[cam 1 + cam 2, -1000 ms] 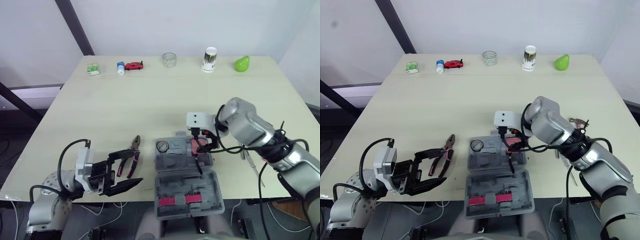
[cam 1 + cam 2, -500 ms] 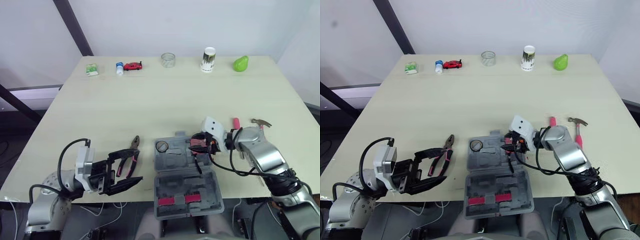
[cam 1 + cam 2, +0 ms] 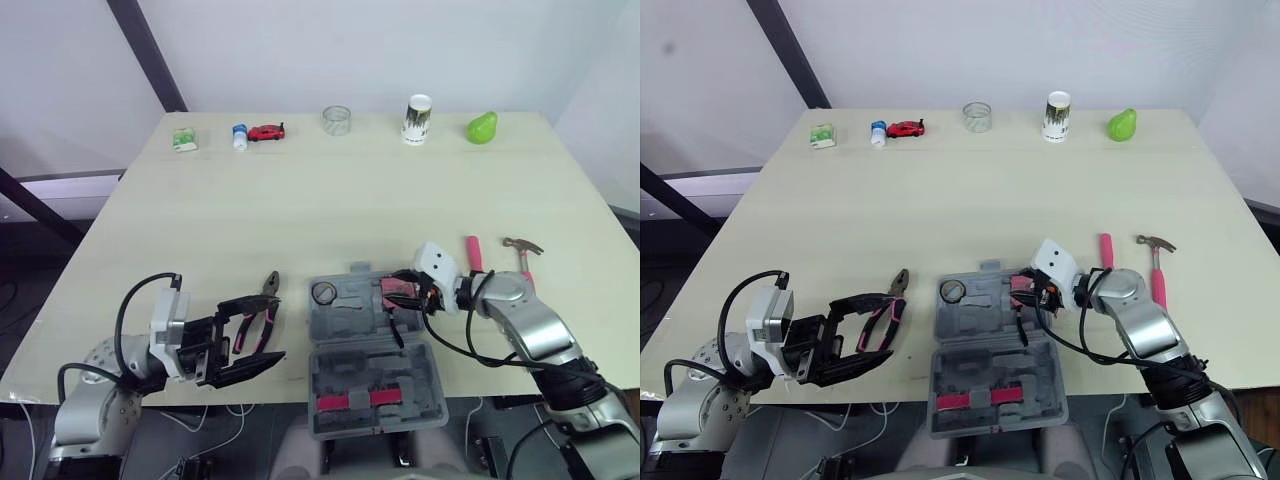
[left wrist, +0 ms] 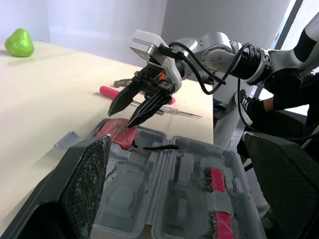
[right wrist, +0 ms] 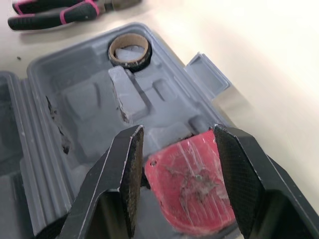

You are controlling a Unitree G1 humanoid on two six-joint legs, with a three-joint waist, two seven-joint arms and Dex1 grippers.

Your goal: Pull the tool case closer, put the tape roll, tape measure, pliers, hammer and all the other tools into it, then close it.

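Table [image 3: 330,210]: the tool case sits at my near edge. Small oddments line the far edge, well apart from the work.
Tool case [image 3: 372,372]: open and flat, close in front of me. Its near half hangs over the table edge.
Hammer [image 3: 1157,275]: on the table to my right, outside the case.
Left pincer [image 3: 270,332]: spread wide and empty, low by the near edge, just short of the pliers.
Right pincer [image 4: 122,118]: fingers partly closed, tips at the tape measure.
Pliers [image 3: 262,318]: on the table just left of the case.
Screwdriver [image 3: 1105,248]: beside the hammer, between it and the case.
Tape measure [image 5: 192,186]: red, in the far half at its right end.
Tape roll [image 5: 129,50]: in its round recess in the far half.
Risk: a black cord trails from the tape measure across the ridge between the halves, and I judge it could get pinched at closing. If the tape measure isn't fully seated, the lid may not shut. A fingertip could drag it out. The overhanging half could tip under a heavy tool.
Views: the left wrist view shows my right tips side-on, at the red body. The right wrist view shows the recesses from above. The eye views show the three tools lying outside.
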